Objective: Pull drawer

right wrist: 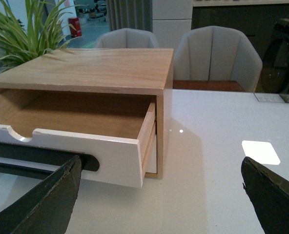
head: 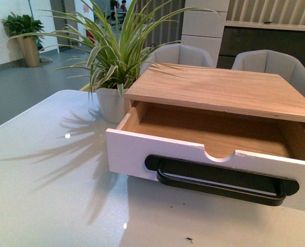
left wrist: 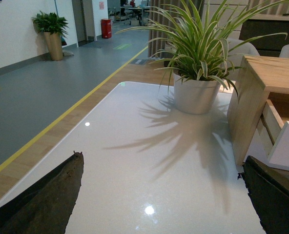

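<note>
The drawer [head: 137,149] stands pulled out of its light wood cabinet [head: 219,90], showing its wood inside, a white front with a semicircular notch [head: 220,154] and a long black bar handle [head: 219,180]. Neither gripper shows in the front view. In the left wrist view my left gripper [left wrist: 164,195] is open over bare white table, the cabinet side [left wrist: 244,112] and the drawer's corner [left wrist: 288,146] near one finger. In the right wrist view my right gripper [right wrist: 161,195] is open, beside the drawer [right wrist: 110,156]; its handle end [right wrist: 88,162] lies by one finger. Nothing sits between either pair of fingers.
A potted spider plant [head: 111,67] in a white pot stands left of the cabinet on the white table [head: 44,185]. Two grey chairs [head: 276,64] stand behind the table. A white square patch [right wrist: 260,152] lies on the table right of the cabinet.
</note>
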`<state>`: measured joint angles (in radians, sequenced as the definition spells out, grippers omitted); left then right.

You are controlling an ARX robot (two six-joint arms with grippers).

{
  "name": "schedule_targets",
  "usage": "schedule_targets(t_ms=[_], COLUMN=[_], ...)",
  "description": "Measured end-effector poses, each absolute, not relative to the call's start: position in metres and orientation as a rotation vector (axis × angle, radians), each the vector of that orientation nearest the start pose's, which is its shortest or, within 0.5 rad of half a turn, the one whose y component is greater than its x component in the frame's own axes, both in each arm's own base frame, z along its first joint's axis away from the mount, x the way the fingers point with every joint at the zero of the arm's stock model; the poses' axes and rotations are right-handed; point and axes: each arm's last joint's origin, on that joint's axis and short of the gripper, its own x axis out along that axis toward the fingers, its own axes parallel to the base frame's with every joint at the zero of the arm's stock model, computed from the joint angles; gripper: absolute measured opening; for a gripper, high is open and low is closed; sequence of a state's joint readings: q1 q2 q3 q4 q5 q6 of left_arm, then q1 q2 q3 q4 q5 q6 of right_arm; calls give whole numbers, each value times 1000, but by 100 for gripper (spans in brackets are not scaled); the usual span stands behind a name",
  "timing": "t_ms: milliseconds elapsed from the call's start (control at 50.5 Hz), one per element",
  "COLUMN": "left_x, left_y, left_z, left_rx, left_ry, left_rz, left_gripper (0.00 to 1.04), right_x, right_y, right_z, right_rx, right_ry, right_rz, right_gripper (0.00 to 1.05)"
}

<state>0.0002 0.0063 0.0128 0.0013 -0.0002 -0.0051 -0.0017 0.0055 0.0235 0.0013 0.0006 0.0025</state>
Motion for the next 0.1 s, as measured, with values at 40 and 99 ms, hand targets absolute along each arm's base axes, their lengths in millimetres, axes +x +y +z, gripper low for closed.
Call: schedule_targets(t_ms=[40, 99], left_x=[97, 97], left_y=[0, 0], left_z=[168, 168], left_rx=[-5, -5], left_ry=[-8, -8], left_rz=[0, 0], left_gripper=[97, 97], right_x=[97, 97], right_y=[0, 0], right_z=[171, 171], right_rx=[2, 2], right_ry=[-19, -19], right_rz=[-2, -2], right_gripper=[96, 96])
